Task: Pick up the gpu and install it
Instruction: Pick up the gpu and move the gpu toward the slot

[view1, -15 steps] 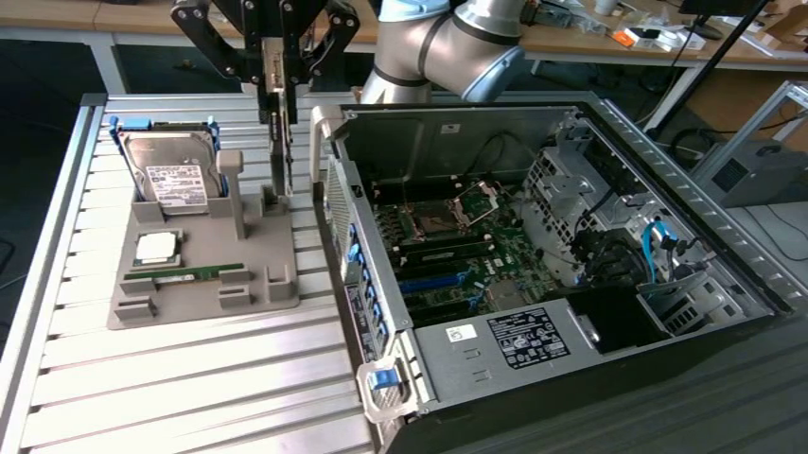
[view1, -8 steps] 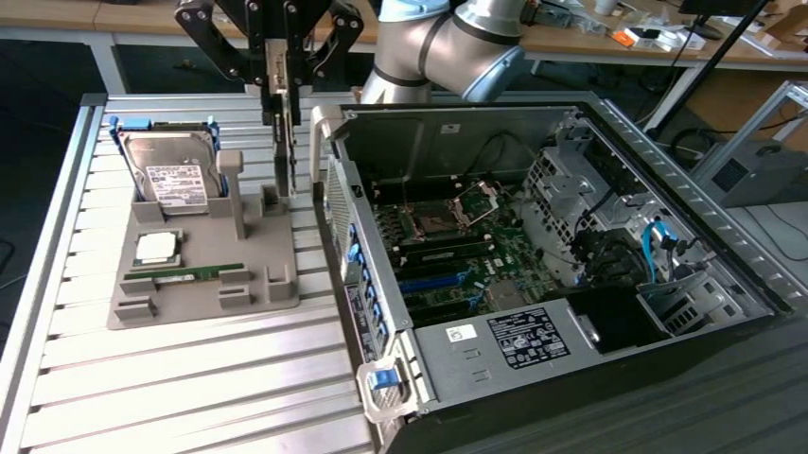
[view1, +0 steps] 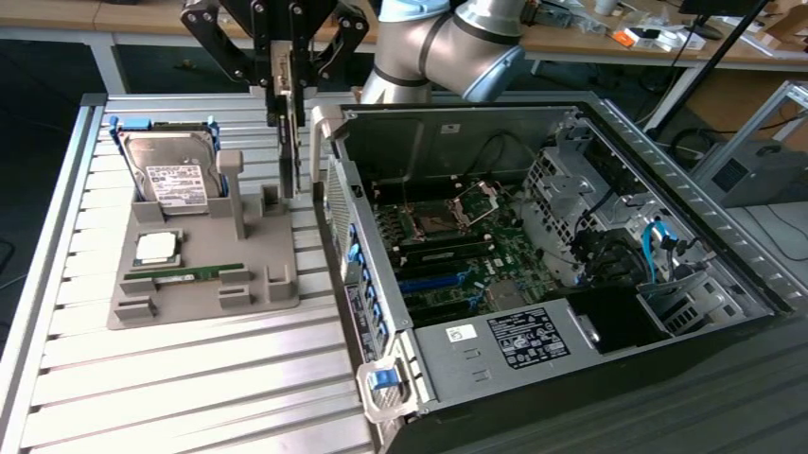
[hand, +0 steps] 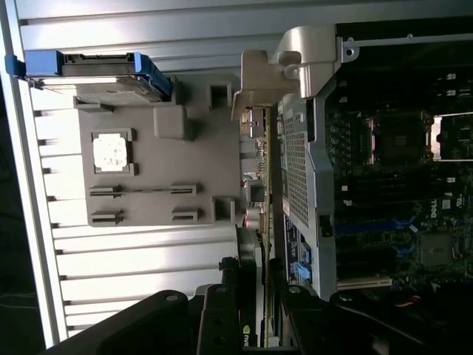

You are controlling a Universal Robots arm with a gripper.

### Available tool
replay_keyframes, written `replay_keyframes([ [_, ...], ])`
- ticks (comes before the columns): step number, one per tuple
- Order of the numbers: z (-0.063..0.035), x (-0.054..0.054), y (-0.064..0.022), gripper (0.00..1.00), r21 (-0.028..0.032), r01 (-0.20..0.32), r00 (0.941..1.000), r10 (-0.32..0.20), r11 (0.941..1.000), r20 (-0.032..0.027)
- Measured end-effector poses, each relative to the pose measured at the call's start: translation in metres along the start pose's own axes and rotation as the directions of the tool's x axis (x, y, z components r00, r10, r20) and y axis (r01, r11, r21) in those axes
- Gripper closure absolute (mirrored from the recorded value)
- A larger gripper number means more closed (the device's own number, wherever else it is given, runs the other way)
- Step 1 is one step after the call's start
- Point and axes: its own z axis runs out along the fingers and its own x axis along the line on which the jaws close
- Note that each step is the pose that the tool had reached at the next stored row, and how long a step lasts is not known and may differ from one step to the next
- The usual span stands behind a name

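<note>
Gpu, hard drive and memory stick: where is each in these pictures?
gpu (view1: 290, 151), exterior view, its thin dark edge.
hard drive (view1: 173, 178), exterior view, its white label.
memory stick (view1: 187, 272), exterior view, middle of its green strip.

The arm (view1: 442, 43) bends in from the far side. Its gripper (view1: 287, 80) points straight down, fingers clamped on the graphics card (view1: 289, 142).

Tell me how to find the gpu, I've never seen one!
Find the big open computer case on the exterior view's right and the grey parts tray beside it. Between them the gpu stands on edge in the gripper: thin and dark, unlike the boxy silver hard drive.
</note>
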Motion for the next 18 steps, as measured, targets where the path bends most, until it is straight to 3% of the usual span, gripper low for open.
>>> replay_keyframes([
  [18,0.0004,-0.0069,-0.0026,0.73,0.0001,0.000,1.0000,0.000,1.0000,-0.0001],
])
